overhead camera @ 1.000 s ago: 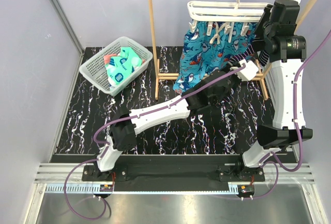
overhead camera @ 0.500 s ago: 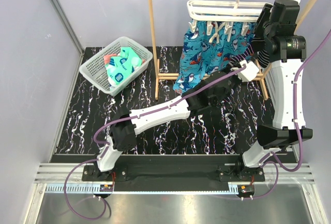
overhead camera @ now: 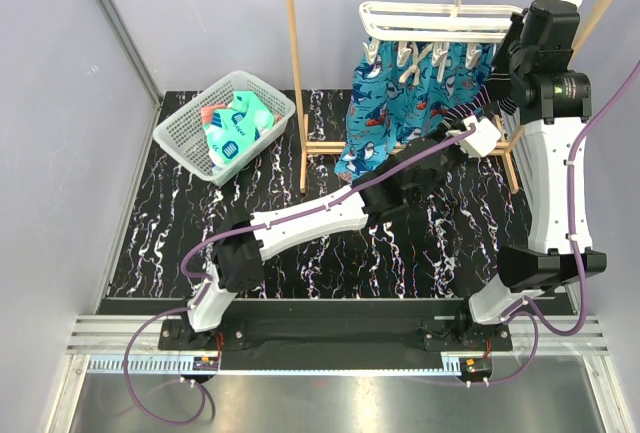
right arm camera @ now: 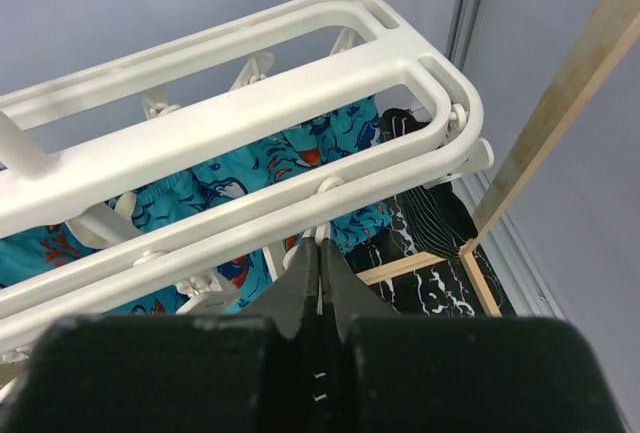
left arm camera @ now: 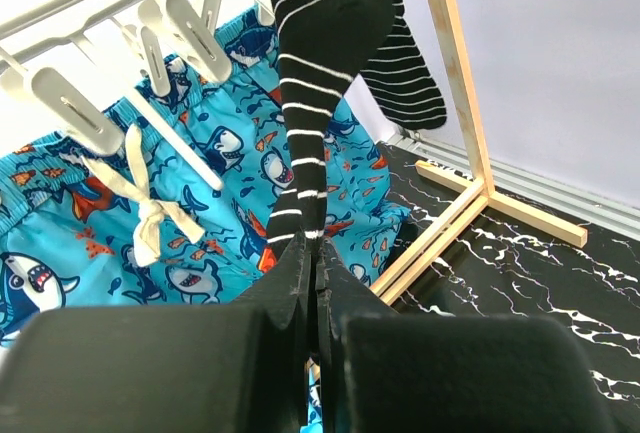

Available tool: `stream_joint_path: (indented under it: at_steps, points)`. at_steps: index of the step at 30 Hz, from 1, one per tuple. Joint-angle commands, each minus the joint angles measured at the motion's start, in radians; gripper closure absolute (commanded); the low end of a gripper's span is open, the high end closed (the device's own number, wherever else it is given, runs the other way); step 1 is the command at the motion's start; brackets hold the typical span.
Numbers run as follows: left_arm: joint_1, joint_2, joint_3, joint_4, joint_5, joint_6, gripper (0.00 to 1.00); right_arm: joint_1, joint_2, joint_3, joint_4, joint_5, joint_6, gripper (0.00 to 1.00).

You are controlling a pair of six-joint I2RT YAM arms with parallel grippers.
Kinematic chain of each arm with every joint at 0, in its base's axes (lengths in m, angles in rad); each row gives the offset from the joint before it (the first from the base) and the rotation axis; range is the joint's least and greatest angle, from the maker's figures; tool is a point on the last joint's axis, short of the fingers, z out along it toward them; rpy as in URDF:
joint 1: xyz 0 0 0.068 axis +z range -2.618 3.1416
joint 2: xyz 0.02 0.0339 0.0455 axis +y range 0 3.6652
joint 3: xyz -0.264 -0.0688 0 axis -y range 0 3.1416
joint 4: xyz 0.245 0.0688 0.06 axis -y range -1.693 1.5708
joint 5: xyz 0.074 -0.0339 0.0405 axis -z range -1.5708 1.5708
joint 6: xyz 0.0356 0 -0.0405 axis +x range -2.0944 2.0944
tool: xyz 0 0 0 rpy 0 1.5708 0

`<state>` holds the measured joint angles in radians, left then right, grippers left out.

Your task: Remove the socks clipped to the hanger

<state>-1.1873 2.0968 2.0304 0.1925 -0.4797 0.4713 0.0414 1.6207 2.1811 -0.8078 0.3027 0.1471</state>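
Two black-and-white striped socks hang from the white slatted hanger [right arm camera: 250,118], at its end nearest the wooden rack [left arm camera: 460,103]. The near sock [left arm camera: 315,73] is black with thin white bands and drops straight down. Its lower tip narrows into the left jaws, which are pressed together on it. The far sock [left arm camera: 405,73] hangs just behind it, finer-striped and free.

Empty white clips [left arm camera: 190,33] dangle beside them in front of a blue shark-print cloth [left arm camera: 200,213]. A teal sock [overhead camera: 235,128] and a coral one [overhead camera: 207,113] lie in the mesh basket [overhead camera: 178,135] on the black marbled worktop [left arm camera: 520,283].

The right jaws are fully closed, their tips just under the hanger's lower rail. Nothing shows between them, and I cannot tell whether they touch a clip.

Both striped socks' cuffs run to the top edge of the left wrist view, so the clips holding them cannot be made out. From above, the two arms cover part of the socks.
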Motion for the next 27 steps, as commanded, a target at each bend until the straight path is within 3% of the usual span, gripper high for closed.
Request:
stream_joint_path:
  at_steps: [1, 8, 11, 12, 15, 27]
  points:
    - [-0.009, -0.024, 0.010, 0.076, -0.022, 0.003, 1.00, 0.011, -0.044, -0.007, 0.070, 0.026, -0.011, 1.00]
    - [-0.009, -0.034, -0.009, 0.082, -0.023, -0.007, 1.00, 0.014, -0.045, -0.011, 0.062, 0.013, -0.007, 1.00]
    - [-0.009, -0.034, -0.007, 0.084, -0.025, -0.005, 1.00, 0.014, -0.042, -0.003, 0.053, -0.025, -0.003, 0.81]
    - [-0.009, -0.034, -0.007, 0.084, -0.025, -0.005, 1.00, 0.012, -0.042, -0.003, 0.050, -0.031, -0.001, 0.69]
    - [-0.009, -0.034, -0.007, 0.084, -0.025, -0.005, 1.00, 0.014, -0.054, -0.021, 0.062, -0.051, -0.006, 0.57]
    - [-0.012, -0.037, -0.004, 0.088, -0.027, 0.001, 1.00, 0.015, -0.056, -0.041, 0.071, -0.030, -0.047, 0.53]
